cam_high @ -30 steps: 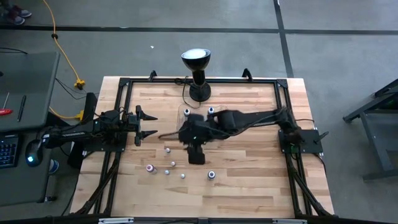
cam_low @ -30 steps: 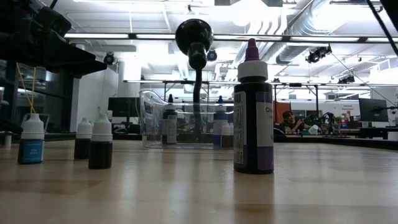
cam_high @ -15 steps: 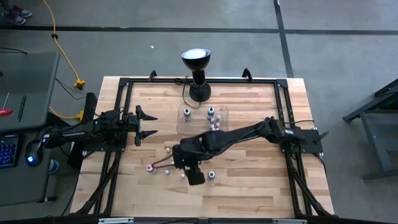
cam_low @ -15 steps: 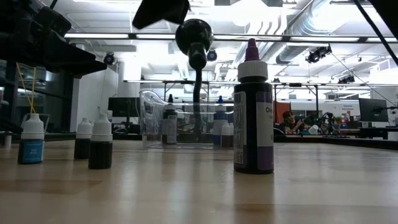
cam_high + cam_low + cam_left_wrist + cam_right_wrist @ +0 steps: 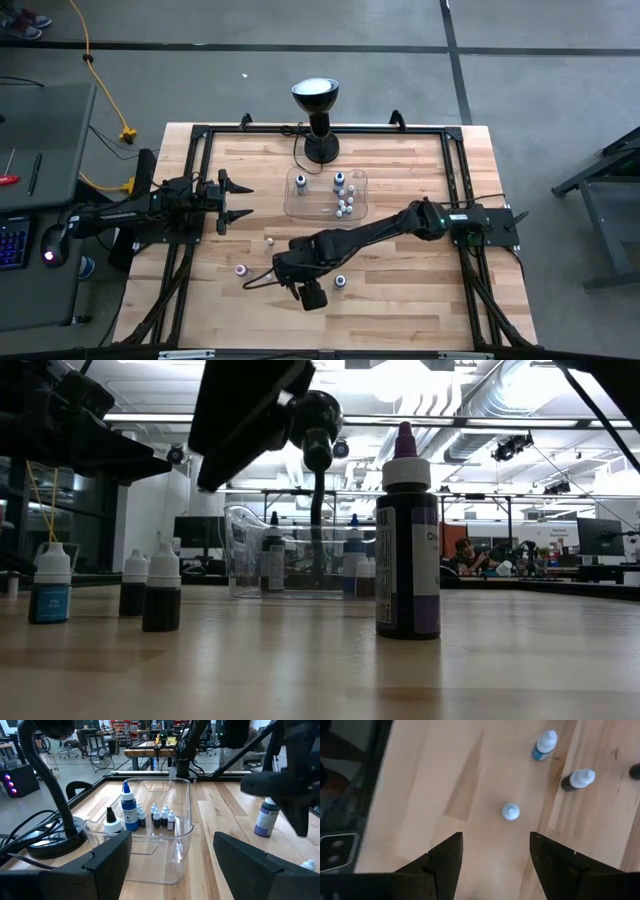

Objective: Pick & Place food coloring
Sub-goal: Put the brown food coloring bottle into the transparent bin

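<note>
- Your right claw [image 5: 495, 865] hangs spread and empty over the front of the desk [image 5: 400, 310], above one upright white-capped food coloring bottle [image 5: 510, 811].
- Loose bottles stand close by; bare wood lies toward the front edge.
- More bottles sit in the clear tray [image 5: 300, 205] beside the black lamp [image 5: 316, 120].
- Your left claw [image 5: 243, 201] waits spread at the desk's left edge.
- The tall purple bottle [image 5: 407, 540] shows only "Ch".

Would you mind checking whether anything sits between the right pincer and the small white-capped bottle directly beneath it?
Nothing visible does: the right pincer hangs open over bare wood, with the small white-capped bottle standing clear ahead of its fingers.
</note>
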`<move>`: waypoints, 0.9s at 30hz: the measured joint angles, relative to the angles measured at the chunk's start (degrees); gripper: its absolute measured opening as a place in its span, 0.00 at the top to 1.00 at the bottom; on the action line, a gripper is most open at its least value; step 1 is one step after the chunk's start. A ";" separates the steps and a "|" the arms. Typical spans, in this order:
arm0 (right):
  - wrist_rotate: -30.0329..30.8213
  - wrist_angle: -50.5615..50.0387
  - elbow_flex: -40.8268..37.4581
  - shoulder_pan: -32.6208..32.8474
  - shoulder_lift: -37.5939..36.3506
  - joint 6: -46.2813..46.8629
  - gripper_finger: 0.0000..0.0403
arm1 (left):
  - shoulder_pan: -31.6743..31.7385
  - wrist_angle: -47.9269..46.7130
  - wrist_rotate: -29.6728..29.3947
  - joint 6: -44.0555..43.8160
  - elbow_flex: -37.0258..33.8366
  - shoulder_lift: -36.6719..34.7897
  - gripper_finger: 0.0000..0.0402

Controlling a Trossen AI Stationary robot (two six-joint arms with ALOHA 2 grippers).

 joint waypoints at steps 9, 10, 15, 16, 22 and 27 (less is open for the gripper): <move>1.04 4.47 0.00 -0.04 3.12 0.44 0.46 | 0.00 0.00 0.00 0.02 0.00 0.00 0.31; 1.10 4.73 0.00 -0.04 3.40 0.44 0.46 | 0.00 0.00 0.00 0.00 -0.01 0.02 0.31; 2.42 5.26 0.00 -0.07 4.58 0.96 0.46 | 0.02 0.00 0.00 0.00 0.00 0.00 0.31; 2.70 5.29 0.00 -0.09 4.80 0.95 0.46 | 0.00 0.00 0.00 0.01 0.00 0.02 0.31; 3.69 6.10 -0.07 -0.15 5.32 1.03 0.46 | 0.01 0.00 0.00 0.00 -0.02 0.01 0.31; 4.93 6.74 -0.85 -0.15 5.35 1.45 0.46 | 0.01 0.00 0.00 0.00 -0.01 0.00 0.31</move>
